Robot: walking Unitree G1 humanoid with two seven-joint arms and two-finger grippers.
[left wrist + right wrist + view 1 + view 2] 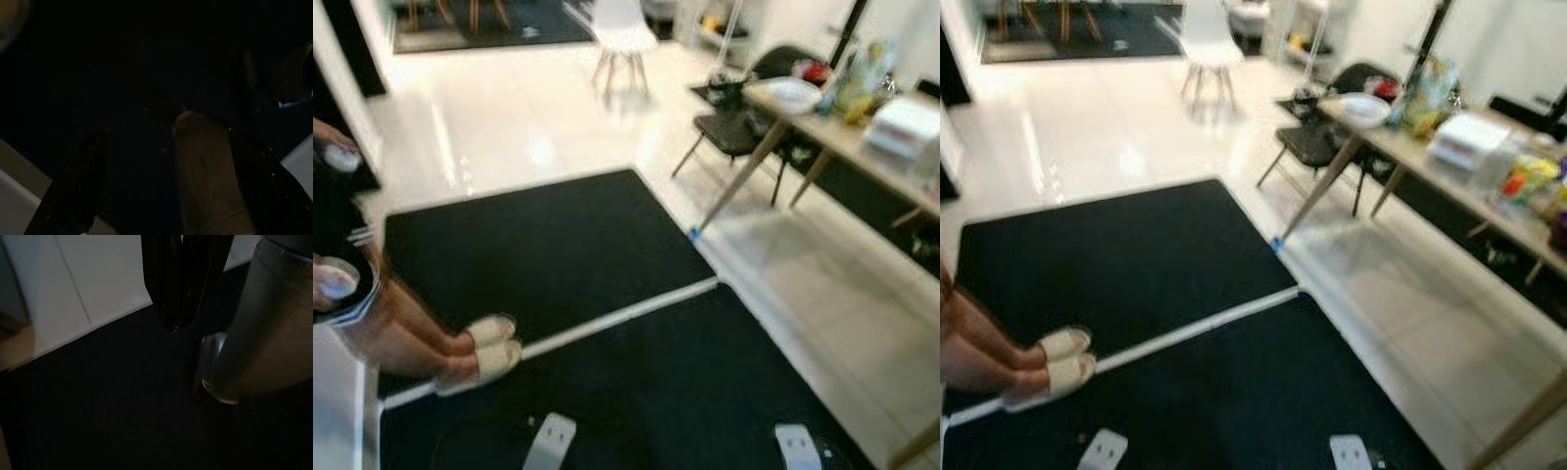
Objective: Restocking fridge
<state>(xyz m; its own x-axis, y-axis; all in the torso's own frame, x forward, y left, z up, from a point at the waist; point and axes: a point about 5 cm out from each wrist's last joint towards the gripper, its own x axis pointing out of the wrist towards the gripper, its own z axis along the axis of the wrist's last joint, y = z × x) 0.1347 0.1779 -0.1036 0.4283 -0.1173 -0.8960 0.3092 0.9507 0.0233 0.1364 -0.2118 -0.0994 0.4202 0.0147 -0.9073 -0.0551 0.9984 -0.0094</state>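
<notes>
Scene: a room with a glossy pale tile floor [509, 127] and two black mats [548, 250] laid end to end, a white strip between them running slantwise across the head views (both are blurred).
Fridge: not identifiable in any picture, so its place, heading and long axis cannot be stated.
Bench: a wooden-legged bench [1489, 211] stands on the robot's right, its long axis receding toward the far wall; it carries a white bowl [1363, 108], a white box [1467, 137] and colourful packages too blurred to name.
Chairs: a dark chair [729, 132] sits at the bench's far end; a white chair [622, 39] stands farther back.
Person: bare legs in beige slippers [489, 348] stand on the nearer edge of the far mat, at the robot's left, toes pointing to the robot's right.
Robot's feet: two grey feet [551, 441] rest on the near mat.
Left gripper [166, 191]: very dark view; its fingers stand apart, with a slipper-like shape beyond them.
Right gripper [178, 325]: hangs over the black mat beside a silver leg [264, 323], fingers pressed together, gripping nothing.
</notes>
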